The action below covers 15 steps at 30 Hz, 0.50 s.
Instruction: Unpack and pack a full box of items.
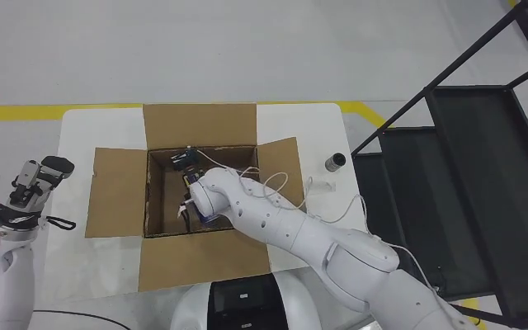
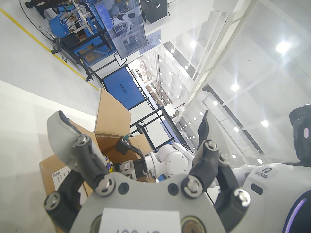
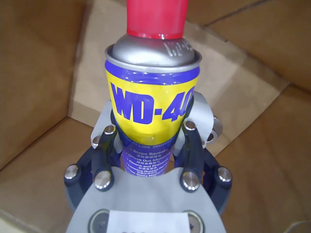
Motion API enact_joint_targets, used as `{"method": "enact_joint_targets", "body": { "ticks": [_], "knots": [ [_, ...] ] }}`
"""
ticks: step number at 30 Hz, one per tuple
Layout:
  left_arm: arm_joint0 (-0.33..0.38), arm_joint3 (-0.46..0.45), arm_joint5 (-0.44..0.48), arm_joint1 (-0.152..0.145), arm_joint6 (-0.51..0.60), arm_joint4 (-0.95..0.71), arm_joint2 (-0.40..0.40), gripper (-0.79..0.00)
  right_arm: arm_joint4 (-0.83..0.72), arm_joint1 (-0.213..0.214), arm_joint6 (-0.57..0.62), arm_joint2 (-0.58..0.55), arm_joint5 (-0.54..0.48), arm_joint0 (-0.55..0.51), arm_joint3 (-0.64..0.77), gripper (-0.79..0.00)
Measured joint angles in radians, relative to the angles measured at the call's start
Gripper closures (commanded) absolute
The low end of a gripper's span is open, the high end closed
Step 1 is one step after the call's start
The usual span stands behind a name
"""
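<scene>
Top view: the cardboard box (image 1: pixel 115 202) stands open on the worktop (image 1: pixel 305 124), and the right arm (image 1: pixel 280 223) reaches into it. A small cylinder (image 1: pixel 335 162) stands near the box.

Left wrist view: the left jaws are spread wide and empty, outside the box (image 2: pixel 111 115).

Right wrist view: the right jaws clamp the spray can (image 3: pixel 151 93) inside the box (image 3: pixel 36 49).

The spray can (image 3: pixel 151 90) clamped in the right gripper (image 3: pixel 152 120) bears a yellow label with big blue lettering, small white print nearer the palm, and scrawled marks beyond the fingertips.
</scene>
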State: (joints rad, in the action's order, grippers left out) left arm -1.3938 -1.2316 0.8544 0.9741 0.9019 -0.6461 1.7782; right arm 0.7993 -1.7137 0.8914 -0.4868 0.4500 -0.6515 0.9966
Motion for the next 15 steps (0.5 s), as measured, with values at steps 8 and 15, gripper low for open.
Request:
{"method": "enact_joint_targets", "body": {
  "ticks": [8,15],
  "knots": [
    [0.000,0.000,0.000,0.000,0.000,0.000,0.000,-0.785,0.203,0.109,0.048,-0.142,-0.038,-0.135,0.349,0.000],
    [0.000,0.000,0.000,0.000,0.000,0.000,0.000,-0.785,0.295,0.184,0.112,-0.289,-0.179,-0.295,0.606,0.000]
  ]
}}
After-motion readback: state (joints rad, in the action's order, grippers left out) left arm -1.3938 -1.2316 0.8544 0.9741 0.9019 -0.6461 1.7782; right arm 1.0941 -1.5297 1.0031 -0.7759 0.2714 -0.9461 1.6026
